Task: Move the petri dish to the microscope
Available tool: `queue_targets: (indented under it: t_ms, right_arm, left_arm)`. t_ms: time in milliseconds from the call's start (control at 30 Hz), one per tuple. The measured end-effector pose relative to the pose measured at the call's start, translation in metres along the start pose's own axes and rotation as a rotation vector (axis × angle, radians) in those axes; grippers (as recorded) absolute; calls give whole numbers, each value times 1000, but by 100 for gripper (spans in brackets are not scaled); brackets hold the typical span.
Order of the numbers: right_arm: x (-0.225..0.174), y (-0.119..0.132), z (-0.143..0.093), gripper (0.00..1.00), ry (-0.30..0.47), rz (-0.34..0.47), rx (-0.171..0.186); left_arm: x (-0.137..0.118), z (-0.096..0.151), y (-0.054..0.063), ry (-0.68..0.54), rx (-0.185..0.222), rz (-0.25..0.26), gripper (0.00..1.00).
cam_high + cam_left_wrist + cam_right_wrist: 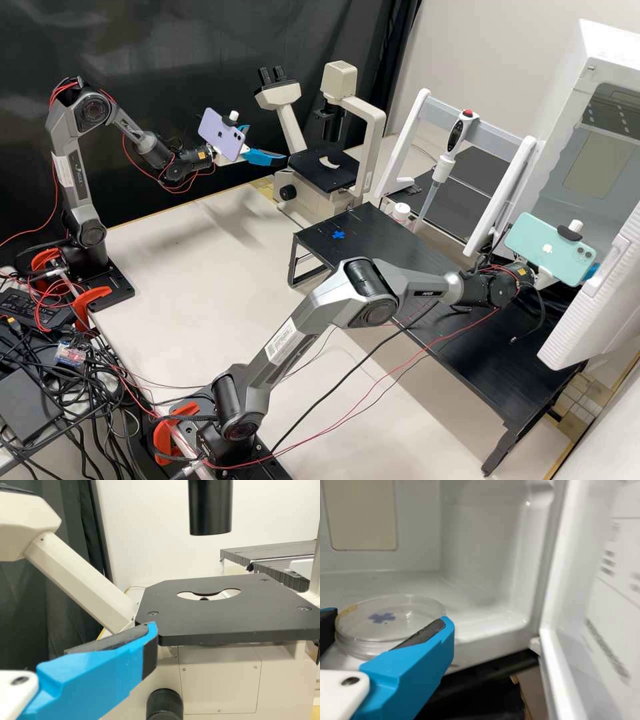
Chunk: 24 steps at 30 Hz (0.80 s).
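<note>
Between the partly open jaws of the right gripper (390, 615), the dish (407, 609) seems to be held for removal, so level withdrawal is needed next, while the left gripper (267, 143) is opened wide, empty.

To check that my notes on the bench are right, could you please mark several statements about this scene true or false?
1. The petri dish is already on the microscope stage. False: it is between the jaws of the right gripper, at the white chamber.
2. The dish shows a blue mark. True.
3. The left gripper is beside the microscope with its jaws apart. True.
4. The chamber's door is closed. False: it stands open.
5. The pipette lies flat on the black shelf. False: it hangs at the white stand, tip down.
</note>
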Motion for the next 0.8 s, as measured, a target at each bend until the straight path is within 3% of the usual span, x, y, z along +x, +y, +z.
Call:
queue_targets:
  t_ms: [200,400,733,800]
  right_arm:
    - [-27,4,7,0,-19,20,4]
    - [-67,7,8,0,0,69,46]
    - [-136,3,-16,0,152,141,72]
    - [-157,-7,-23,0,186,135,85]
  left_arm:
    - [0,0,0,0,0,0,100]
    - [0,0,0,0,0,0,100]
    - [0,0,0,0,0,0,100]
    - [0,0,0,0,0,0,100]
